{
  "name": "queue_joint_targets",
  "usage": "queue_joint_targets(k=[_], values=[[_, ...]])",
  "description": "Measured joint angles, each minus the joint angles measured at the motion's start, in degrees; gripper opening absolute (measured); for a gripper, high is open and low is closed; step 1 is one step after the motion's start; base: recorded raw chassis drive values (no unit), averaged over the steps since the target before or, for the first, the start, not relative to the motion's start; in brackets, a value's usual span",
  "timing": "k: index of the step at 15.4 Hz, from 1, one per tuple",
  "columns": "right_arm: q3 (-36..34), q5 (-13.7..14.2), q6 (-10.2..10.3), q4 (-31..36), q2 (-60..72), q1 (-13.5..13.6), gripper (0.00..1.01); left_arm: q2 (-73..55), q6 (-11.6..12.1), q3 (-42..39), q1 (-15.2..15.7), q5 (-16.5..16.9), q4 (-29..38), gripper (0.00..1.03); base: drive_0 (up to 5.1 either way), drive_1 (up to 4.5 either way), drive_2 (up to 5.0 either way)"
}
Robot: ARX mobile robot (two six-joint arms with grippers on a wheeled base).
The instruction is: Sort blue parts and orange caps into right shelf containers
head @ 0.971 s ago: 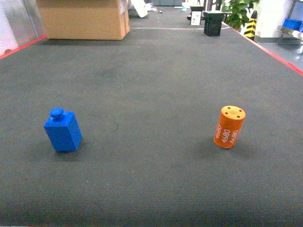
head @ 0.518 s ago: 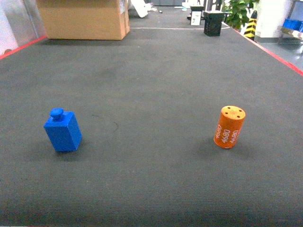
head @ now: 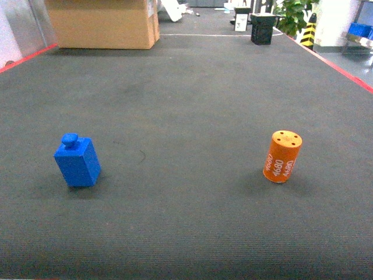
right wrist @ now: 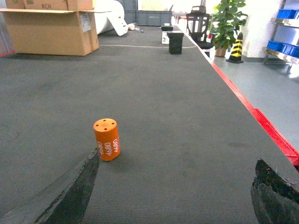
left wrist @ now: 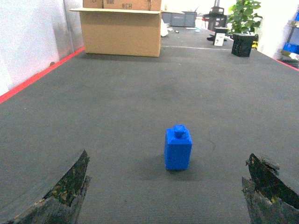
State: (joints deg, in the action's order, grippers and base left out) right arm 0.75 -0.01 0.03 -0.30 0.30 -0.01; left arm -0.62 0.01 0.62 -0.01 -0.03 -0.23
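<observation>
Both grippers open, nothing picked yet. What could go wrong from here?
1. The orange cap sits left of centre between the right gripper fingers, close to the left one; closing may knock it over, and it might roll.
2. The blue part stands free on the mat; a low approach by the left gripper might shove it.

Bright blue rectangular plastic part point(head: 77, 161) with round top knob: uniform blue. Orange cylindrical cap point(head: 282, 156): white "4680" lettering on its side, small dark holes on top. Dark grey ribbed carpet floor point(head: 192, 105): red border stripes. Large cardboard box point(head: 102, 23): plain tan.
</observation>
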Motion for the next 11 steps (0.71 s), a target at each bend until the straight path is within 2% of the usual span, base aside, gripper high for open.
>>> queue_joint_targets(k=[11], values=[[0.0, 0.0, 0.0, 0.0, 0.0, 0.0, 0.98, 0.0, 0.0, 0.0, 0.0, 0.0, 0.0, 0.98, 0.0, 0.00, 0.0]])
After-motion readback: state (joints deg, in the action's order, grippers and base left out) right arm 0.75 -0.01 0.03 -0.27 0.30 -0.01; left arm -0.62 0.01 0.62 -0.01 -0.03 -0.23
